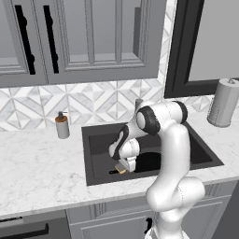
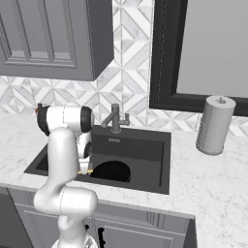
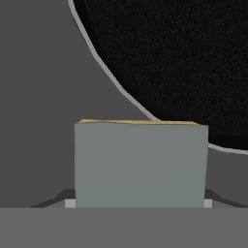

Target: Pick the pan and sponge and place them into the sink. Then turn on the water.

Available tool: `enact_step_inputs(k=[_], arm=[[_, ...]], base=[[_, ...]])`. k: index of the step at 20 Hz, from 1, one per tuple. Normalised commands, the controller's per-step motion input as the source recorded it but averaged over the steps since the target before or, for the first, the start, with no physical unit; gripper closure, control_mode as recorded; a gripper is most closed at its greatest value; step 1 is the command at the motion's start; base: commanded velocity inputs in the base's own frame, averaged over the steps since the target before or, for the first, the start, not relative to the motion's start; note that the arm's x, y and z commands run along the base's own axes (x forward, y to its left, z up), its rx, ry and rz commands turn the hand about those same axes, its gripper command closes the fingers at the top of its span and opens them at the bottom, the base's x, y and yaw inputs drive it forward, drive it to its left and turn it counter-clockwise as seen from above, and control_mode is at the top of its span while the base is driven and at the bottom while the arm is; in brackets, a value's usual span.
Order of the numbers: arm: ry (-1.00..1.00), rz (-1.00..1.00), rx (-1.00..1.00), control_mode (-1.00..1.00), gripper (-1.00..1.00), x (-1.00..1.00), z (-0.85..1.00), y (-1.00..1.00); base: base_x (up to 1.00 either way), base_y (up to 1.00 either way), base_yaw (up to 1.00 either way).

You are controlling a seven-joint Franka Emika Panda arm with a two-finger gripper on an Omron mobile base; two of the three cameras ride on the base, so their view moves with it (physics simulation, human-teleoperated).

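Note:
My gripper is low inside the sink, over its front left floor. It is shut on the sponge, whose grey-green face spans the gap between the fingertips, with a yellow edge along the top. A sliver of that yellow sponge shows under the hand. The black round pan lies in the sink just right of the gripper. The pan rests on the basin floor, and its rim curves past the sponge in the hand view. The faucet stands behind the basin with no water running.
A soap dispenser stands on the marble counter left of the sink. On the right a paper towel roll stands by the dark window frame. Grey wall cabinets hang above, and my own arm leans over the basin's front edge.

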Motion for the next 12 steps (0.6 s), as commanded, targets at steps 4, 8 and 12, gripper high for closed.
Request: enact_step_inputs(k=[4,8,12], arm=[[0.02,0.0,0.0,-1.0,-1.0,0.0,0.0,0.0],[0.0,0.0,0.0,-1.0,-1.0,0.01,0.01,0.0],[0.0,0.01,0.0,-1.0,-1.0,0.0,0.26,-0.04]], base=[[0.0,0.0,0.0],[0.0,0.0,0.0],[0.0,0.0,0.0]])
